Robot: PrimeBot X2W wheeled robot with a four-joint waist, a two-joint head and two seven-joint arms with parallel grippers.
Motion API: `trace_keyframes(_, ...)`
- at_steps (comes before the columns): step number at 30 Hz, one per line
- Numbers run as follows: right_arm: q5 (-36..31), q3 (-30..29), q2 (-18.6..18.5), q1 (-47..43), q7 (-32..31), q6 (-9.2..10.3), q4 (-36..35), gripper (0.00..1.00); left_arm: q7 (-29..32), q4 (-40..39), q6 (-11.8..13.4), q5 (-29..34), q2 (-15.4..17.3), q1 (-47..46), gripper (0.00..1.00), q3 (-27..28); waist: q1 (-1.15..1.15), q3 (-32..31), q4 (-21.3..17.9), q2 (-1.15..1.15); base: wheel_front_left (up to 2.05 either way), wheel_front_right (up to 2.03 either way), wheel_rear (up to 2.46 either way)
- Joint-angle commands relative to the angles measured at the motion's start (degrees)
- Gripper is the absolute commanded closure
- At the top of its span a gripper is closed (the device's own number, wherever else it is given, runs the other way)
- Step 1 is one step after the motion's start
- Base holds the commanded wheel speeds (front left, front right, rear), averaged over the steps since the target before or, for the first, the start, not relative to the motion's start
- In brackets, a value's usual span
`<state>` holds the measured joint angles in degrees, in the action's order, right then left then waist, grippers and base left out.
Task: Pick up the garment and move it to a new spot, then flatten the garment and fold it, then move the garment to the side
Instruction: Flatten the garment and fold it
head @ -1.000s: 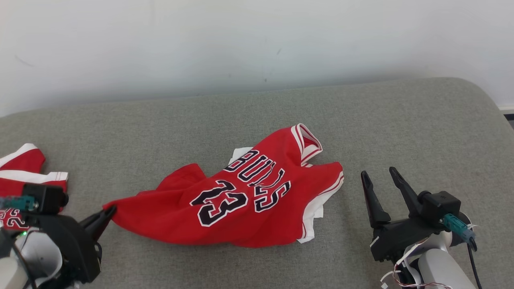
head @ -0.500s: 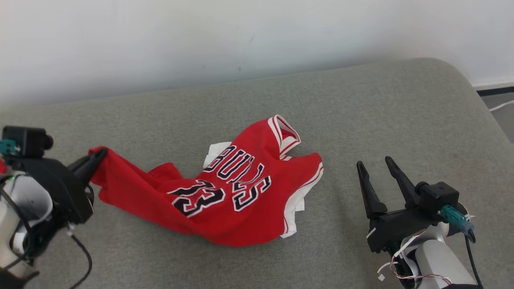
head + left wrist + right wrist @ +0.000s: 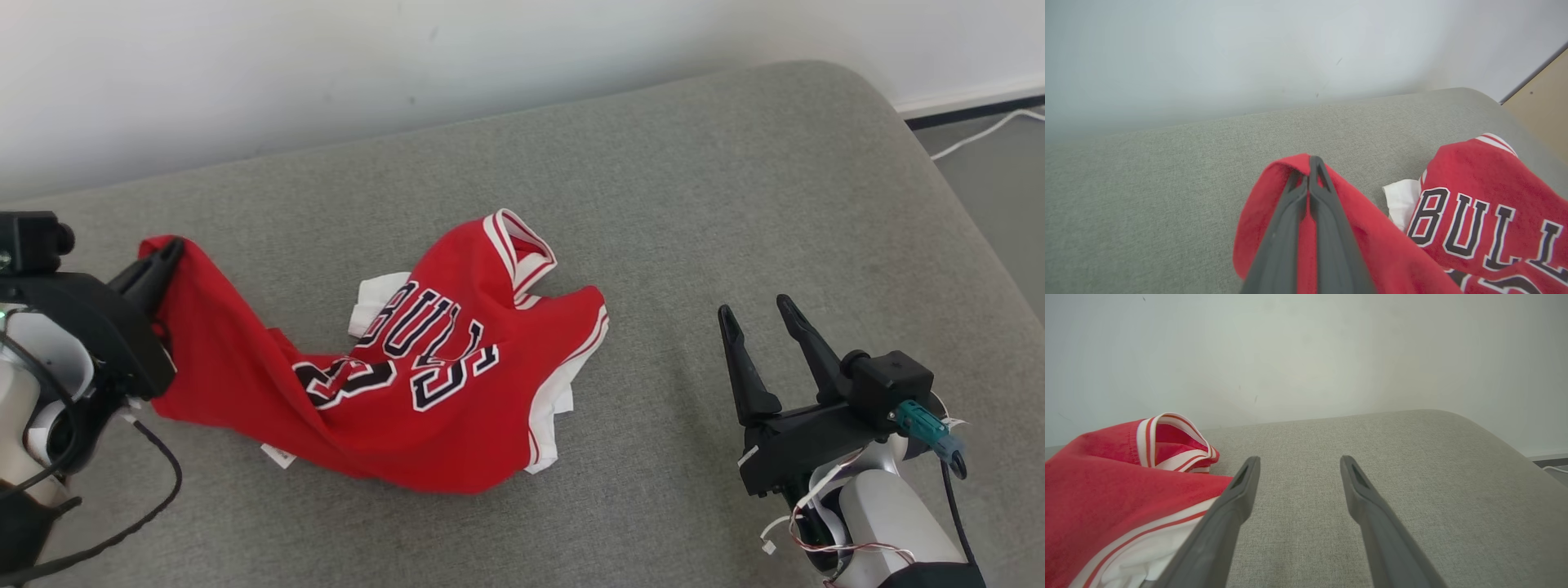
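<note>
A red basketball jersey (image 3: pixel 424 376) with black lettering and white trim lies crumpled on the grey cushion (image 3: pixel 694 204). My left gripper (image 3: pixel 167 251) is shut on the jersey's left edge and holds that corner lifted off the cushion; in the left wrist view red cloth (image 3: pixel 1355 212) wraps both sides of the closed fingers (image 3: pixel 1310 192). My right gripper (image 3: pixel 755 318) stands open to the right of the jersey, apart from it, nothing between its fingers. In the right wrist view the jersey's collar (image 3: pixel 1171 445) lies left of the open gripper (image 3: pixel 1298 463).
A pale wall (image 3: pixel 408 65) runs behind the cushion. The cushion's rounded right edge drops to the floor (image 3: pixel 988 171), where a white cable (image 3: pixel 980 135) lies. Bare cushion stretches behind and to the right of the jersey.
My left gripper has drawn the jersey's corner back, dragging the cloth leftward. The head camera has turned right; the other red garment at the left has left the picture. The right gripper stays open.
</note>
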<state>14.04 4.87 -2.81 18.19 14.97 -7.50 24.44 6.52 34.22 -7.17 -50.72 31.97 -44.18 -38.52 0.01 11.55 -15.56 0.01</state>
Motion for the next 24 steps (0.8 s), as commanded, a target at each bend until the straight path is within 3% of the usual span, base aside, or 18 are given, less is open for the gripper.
trace_keyframes(1, 0.3, 0.0, -0.2, 0.6, 0.3, 0.02, -0.2, 0.00, -1.5, 0.6, -0.4, 0.9, 0.5, -0.8, 1.00, -0.5, -0.01, 1.2, -1.3, -0.01, 0.00, 0.00, 0.00)
trace_keyframes(3, 0.5, 0.2, -0.2, 0.7, 0.3, 0.02, -0.4, 0.00, -4.1, 3.2, -0.4, 0.7, 0.1, -1.2, 1.00, -2.5, -0.01, 1.6, -1.9, -0.01, 0.00, 0.00, 0.00)
trace_keyframes(4, 0.5, 0.2, -0.2, 0.7, 0.3, 0.02, -0.5, 0.00, -5.1, 3.8, -0.4, 1.1, 0.3, -1.7, 0.85, -3.1, -0.01, 1.7, -1.9, -0.01, 0.00, 0.00, 0.00)
trace_keyframes(5, 0.5, 0.2, -0.2, 0.5, 0.3, 0.02, -0.5, 0.00, -5.9, 4.5, -0.4, 0.9, 0.3, -1.8, 0.52, -3.8, -0.01, 1.8, -2.0, -0.01, 0.00, 0.00, 0.00)
trace_keyframes(6, 0.4, 0.1, -0.2, 0.5, 0.3, 0.02, -0.6, 0.00, -6.6, 5.0, -0.4, 0.7, 0.3, -2.0, 0.51, -4.5, -0.01, 1.8, -2.0, -0.01, 0.00, 0.00, 0.00)
trace_keyframes(8, 0.3, -0.1, -0.2, 0.5, 0.3, 0.02, -0.6, 0.00, -8.3, 5.9, -0.2, 1.5, 0.5, -2.6, 0.00, -6.3, -0.01, 1.9, -1.8, -0.01, 0.00, 0.00, 0.00)
trace_keyframes(15, -0.4, -0.3, -0.2, 0.5, 0.3, 0.02, -0.2, 0.00, -13.6, 8.4, -0.2, 0.2, 0.4, -4.2, 0.00, -10.2, -0.01, 1.0, 0.4, -0.01, 0.00, 0.00, 0.00)
trace_keyframes(24, -1.0, -1.2, -0.2, -1.0, 0.3, 0.02, 0.2, 0.00, -20.5, 8.2, -0.2, -0.9, 2.7, -2.0, 0.00, -11.9, -0.01, -1.5, 4.0, -0.01, 0.00, 0.00, 0.00)
